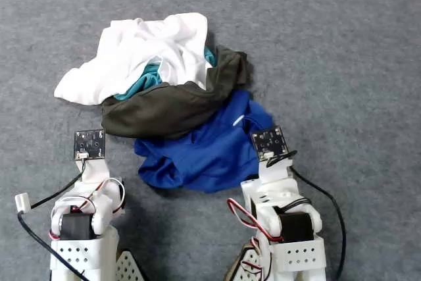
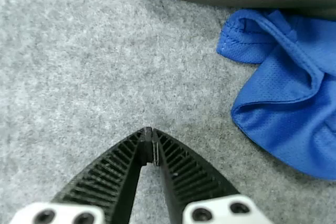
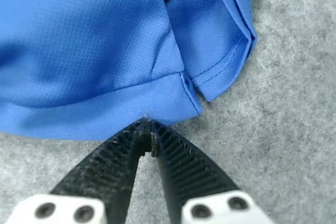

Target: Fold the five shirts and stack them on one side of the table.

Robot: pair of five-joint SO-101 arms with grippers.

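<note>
Right jaws shut tip to tip, holding nothing, parked just at the hem edge of the blue shirt (image 3: 105, 51). The hem corner is straight ahead of the tips and the cloth spreads away from them. Left jaws also shut and empty, over bare surface (image 2: 79, 51), with the blue shirt off toward the right arm (image 1: 283, 222) and a gap between. So the right arm is nearer; the left arm (image 1: 82, 222) would have to cross in. Blue shirt lies crumpled between the arms, long axis slanting across. Its far edge is tucked under the dark grey shirt (image 1: 171, 106), heaped with the white shirt (image 1: 145, 47) and teal shirt (image 1: 139, 83) farther out. Fifth shirt not made out. Nothing looks folded yet; blue is the likely first pick.
</note>
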